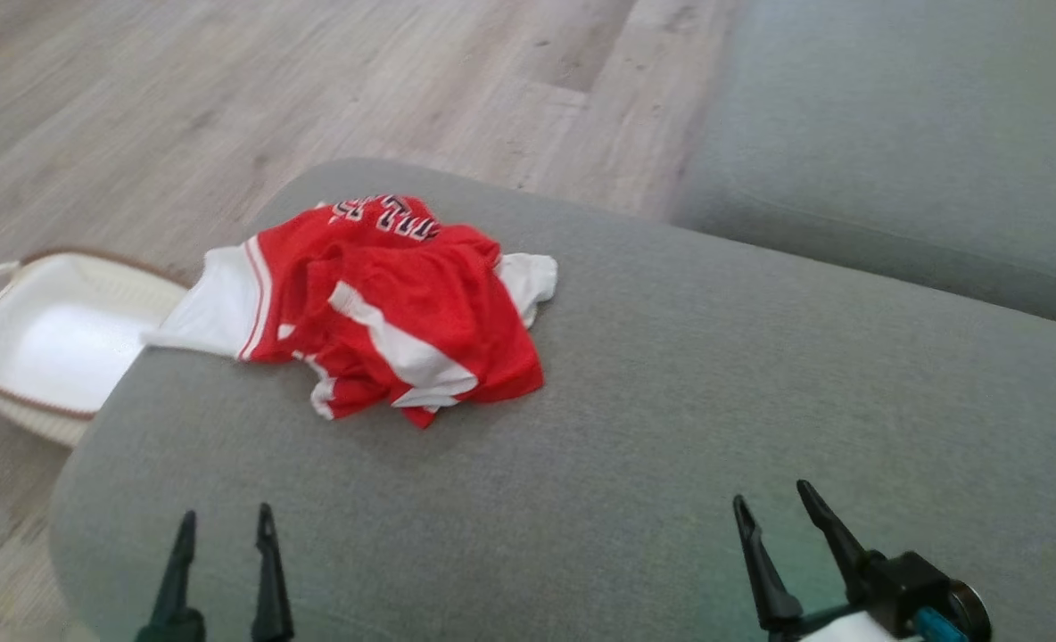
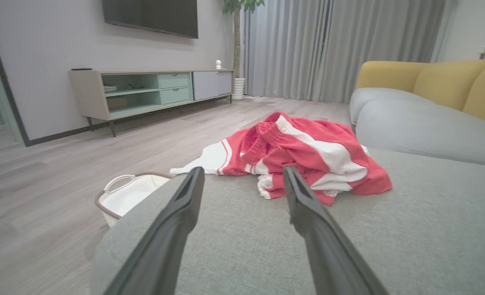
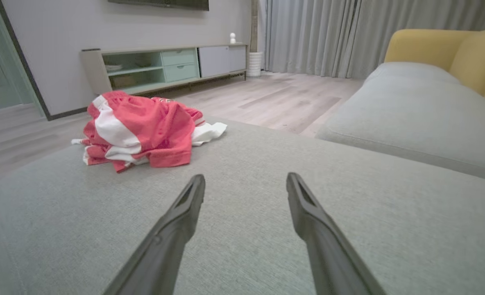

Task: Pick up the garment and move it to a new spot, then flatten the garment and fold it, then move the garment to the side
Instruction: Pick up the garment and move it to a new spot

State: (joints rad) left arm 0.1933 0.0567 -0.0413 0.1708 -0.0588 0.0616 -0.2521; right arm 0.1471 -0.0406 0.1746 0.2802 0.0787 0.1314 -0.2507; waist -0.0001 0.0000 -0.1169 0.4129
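Grey cushion (image 1: 671, 428) is taking up most of the head view, w/ pale wood floor (image 1: 225, 89) running beyond it. A white basket (image 1: 20, 406) is sitting on the floor just off the cushion's left edge. A TV unit (image 2: 144, 90) is standing along the far wall.

The garment (image 1: 385, 312) is lying crumpled on the far-left part of the cushion, not yet picked up. The heap is stretching approx left to right. One white sleeve is drooping over the left edge toward the basket, and another white bit is poking out at the right end.

Left claw (image 1: 226, 513) is hovering near-left, jaws standing wide apart, holding nothing. The garment is lying on the far side of it, a bit right. In the left wrist view the near hem is sitting just past the fingertips.

Right claw (image 1: 772, 493) is hovering near-right, likewise spread wide and empty. The garment is lying well apart from it, far and to the left.

So the left arm is looking the nearer one. Prob. a reach away from the robot is meeting the heap's long side broadside.

Cloth is showing red w/ white bands and thin white trim. Dark lettering is running along the far edge, too folded to read. It's bunching in several layers, thickest mid-heap. It's prob. going to sag and unfurl if lifted from one point.
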